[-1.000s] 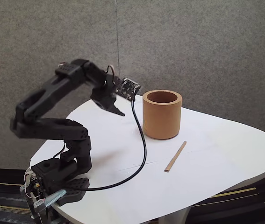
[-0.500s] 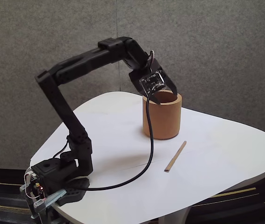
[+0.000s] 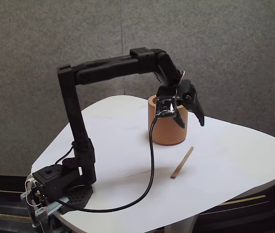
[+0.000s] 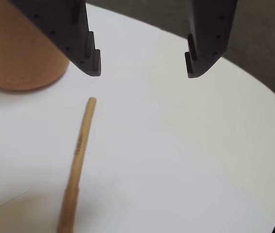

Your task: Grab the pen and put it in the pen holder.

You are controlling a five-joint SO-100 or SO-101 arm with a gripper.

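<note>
The pen [image 3: 182, 162] is a thin tan stick lying flat on the white table, in front and to the right of the pen holder [image 3: 167, 127], a thick tan-brown cup. In the wrist view the pen [image 4: 77, 162] runs from the lower left up toward the cup [image 4: 16, 56] at the upper left. My gripper [image 3: 191, 122] hangs in the air in front of the cup's right side, above the pen's far end. Its fingers [image 4: 86, 43] stand wide apart and nothing is between them; the gripper [image 4: 143, 69] is open.
A black cable [image 3: 151, 160] droops from the wrist across the table to the arm's base [image 3: 62, 187] at the front left. The white table [image 3: 234, 160] ends in a rounded edge on the right. A grey wall stands behind.
The arm has stretched out to the right, from left of the cup, over its rim, to in front of its right side. The gripper now points down toward the pen.
</note>
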